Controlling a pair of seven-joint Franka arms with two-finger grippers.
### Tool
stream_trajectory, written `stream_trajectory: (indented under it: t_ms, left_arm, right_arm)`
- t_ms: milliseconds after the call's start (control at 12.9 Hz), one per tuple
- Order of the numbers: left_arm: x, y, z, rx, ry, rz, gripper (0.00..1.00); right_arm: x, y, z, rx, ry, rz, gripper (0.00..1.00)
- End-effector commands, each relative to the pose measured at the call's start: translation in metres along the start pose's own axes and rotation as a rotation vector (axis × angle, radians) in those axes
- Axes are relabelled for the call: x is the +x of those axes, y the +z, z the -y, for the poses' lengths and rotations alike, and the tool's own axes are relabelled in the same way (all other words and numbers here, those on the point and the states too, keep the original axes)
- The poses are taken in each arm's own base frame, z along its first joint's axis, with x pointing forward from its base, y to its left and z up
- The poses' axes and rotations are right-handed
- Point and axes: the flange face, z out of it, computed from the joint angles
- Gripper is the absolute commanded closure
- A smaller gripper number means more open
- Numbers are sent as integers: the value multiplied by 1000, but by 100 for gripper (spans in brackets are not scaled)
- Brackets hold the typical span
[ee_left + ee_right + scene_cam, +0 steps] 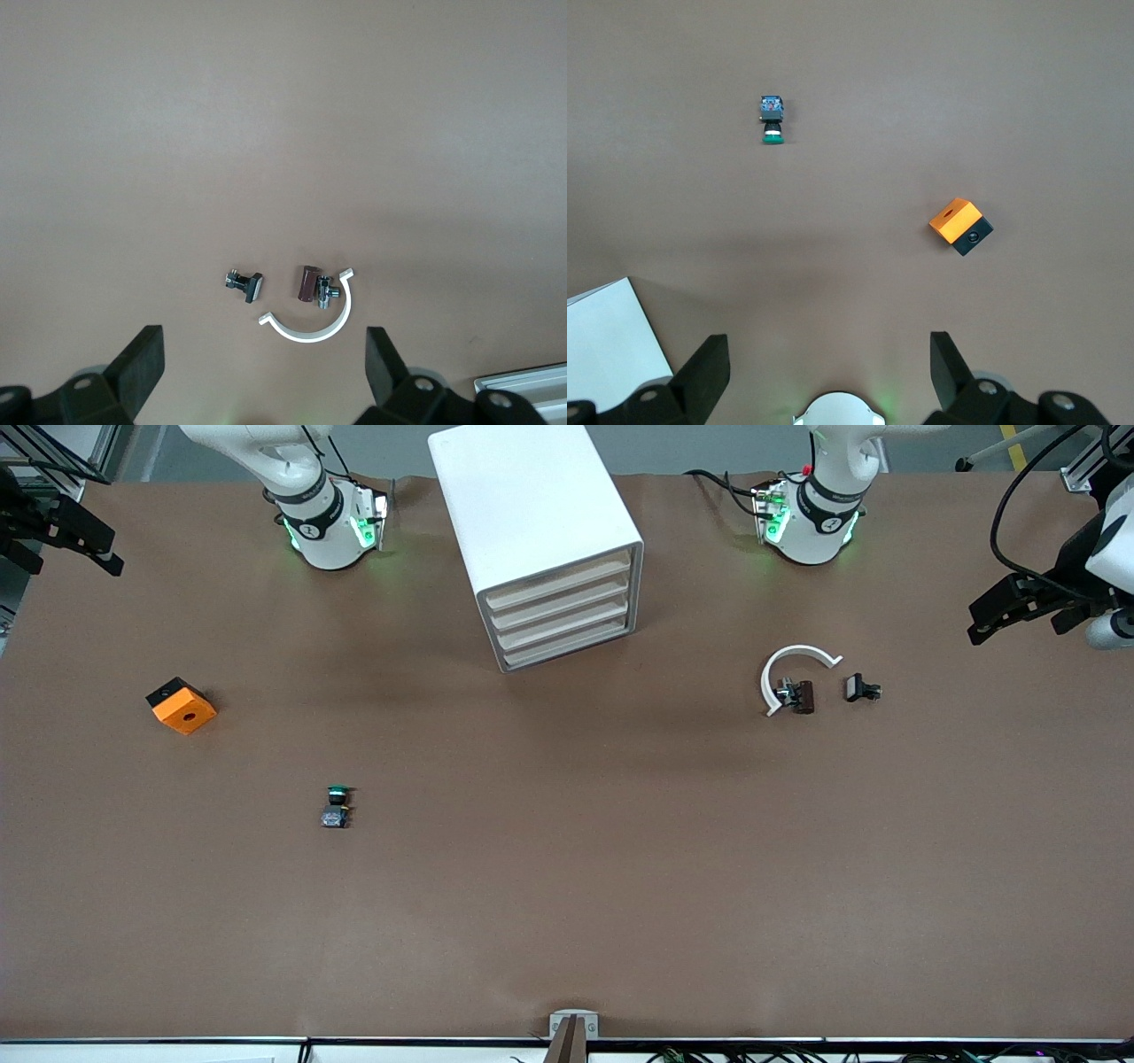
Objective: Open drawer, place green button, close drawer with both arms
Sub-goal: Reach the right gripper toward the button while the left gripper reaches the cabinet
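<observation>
Nothing is begun: my left gripper (pixel 262 376) and right gripper (pixel 824 376) both hang wide open and empty, each high over its own end of the matte brown table (pixel 567 886). The shallow beige-fronted bottom drawer (pixel 567 647) of the glossy white box cabinet (pixel 528 505) sits shut. The tiny green-capped button on its black body (pixel 336 808) lies nearer the front camera, toward my right arm's end, well apart from the orange square block (pixel 181 706). I judge that pulling that drawer comes first
</observation>
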Motion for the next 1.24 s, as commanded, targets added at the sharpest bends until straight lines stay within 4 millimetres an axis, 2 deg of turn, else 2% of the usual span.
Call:
stream_trajectory:
  t_ms: [0, 155, 386, 773, 928, 1159]
  left_arm:
    - [2, -4, 2, -1, -3, 5, 0]
    - [2, -5, 2, -4, -4, 4, 0]
    - [11, 10, 1, 2, 3, 33, 0]
    - [46, 80, -14, 2, 0, 145, 0]
    - [58, 100, -25, -57, -30, 153, 0]
    - [69, 137, -41, -74, -151, 221, 0]
  right_arm:
    - [7, 2, -1, -17, -10, 18, 0]
    - [10, 5, 2, -16, -15, 23, 0]
    - [10, 4, 4, -16, -20, 21, 0]
    - [12, 5, 7, -8, -21, 15, 0]
    - [22, 11, 22, -9, -44, 28, 0]
    - [47, 37, 55, -21, -102, 68, 0]
